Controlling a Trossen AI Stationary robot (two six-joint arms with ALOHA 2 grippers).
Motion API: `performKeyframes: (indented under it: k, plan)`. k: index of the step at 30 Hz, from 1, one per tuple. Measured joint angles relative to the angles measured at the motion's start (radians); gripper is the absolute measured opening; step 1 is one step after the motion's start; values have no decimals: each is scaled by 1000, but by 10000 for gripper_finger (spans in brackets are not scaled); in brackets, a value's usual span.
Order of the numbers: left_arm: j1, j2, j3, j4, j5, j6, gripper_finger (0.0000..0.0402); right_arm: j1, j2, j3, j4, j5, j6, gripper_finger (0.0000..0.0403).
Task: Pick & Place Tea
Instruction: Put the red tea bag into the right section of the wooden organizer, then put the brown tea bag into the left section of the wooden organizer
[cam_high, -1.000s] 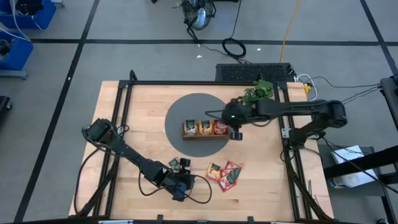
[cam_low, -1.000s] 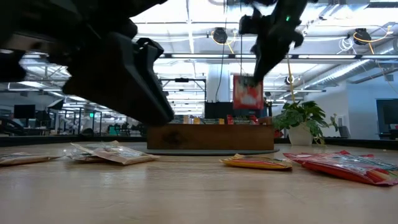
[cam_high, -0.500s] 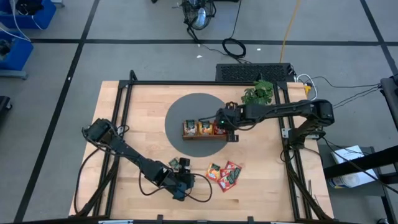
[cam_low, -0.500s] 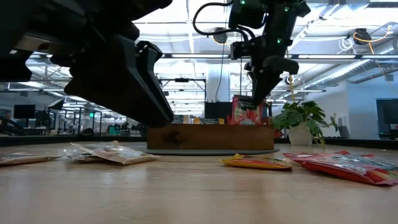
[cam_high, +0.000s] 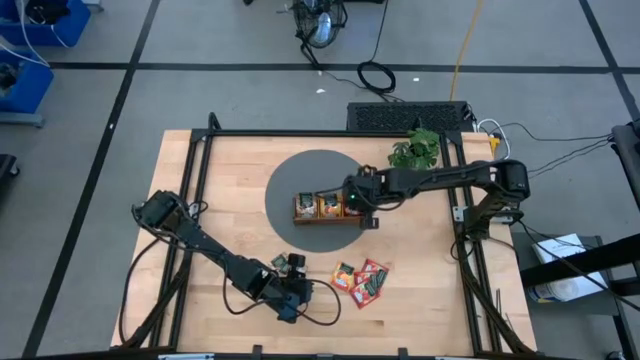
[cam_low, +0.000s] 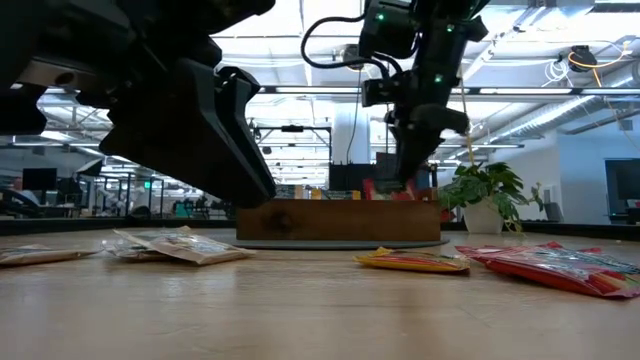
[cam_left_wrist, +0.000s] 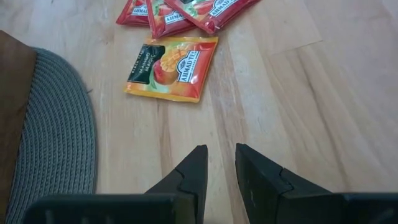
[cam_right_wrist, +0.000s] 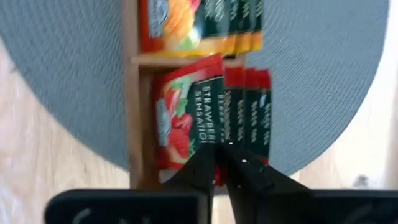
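Right wrist view shows my right gripper (cam_right_wrist: 219, 163) down in the tray's (cam_high: 328, 220) right compartment, fingers nearly closed on a red sachet (cam_right_wrist: 186, 118) — I judge placing is underway; next, open and lift straight. Left gripper (cam_left_wrist: 219, 171) waits open near the loose sachets (cam_high: 361, 280).

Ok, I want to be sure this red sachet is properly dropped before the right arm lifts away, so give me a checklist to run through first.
1. Red sachet down in the tray's end slot, beside the other reds: ok.
2. Right hand let go of it: cannot tell; the fingers look nearly together on its edge.
3. Sachet standing in line with the stack: not yet; it sits tilted.
4. Orange slot undisturbed: ok.
5. More reds waiting on the table: ok.
6. Left hand clear, low over bare wood: ok.
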Motion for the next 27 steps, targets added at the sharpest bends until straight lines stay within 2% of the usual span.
performKeyframes:
  k: [9,13,16,21,23,27]
  plan:
    - [0,0,0,-4,-9,-3,88,-7,-6,-1,37,8,30,108]
    - [-1,0,0,-7,-19,-4,88,6,-56,8,33,100,25,129]
    - [-20,-2,1,-33,-95,-18,88,52,-148,14,60,150,15,130]
    - [-112,-98,1,-211,-238,-162,88,183,-299,-32,219,-11,40,116]
    - [-156,-146,1,-272,-310,-259,88,250,-328,-78,312,-23,48,110]
    - [-223,-191,-14,-302,-397,-422,88,361,-320,-195,518,32,28,92]
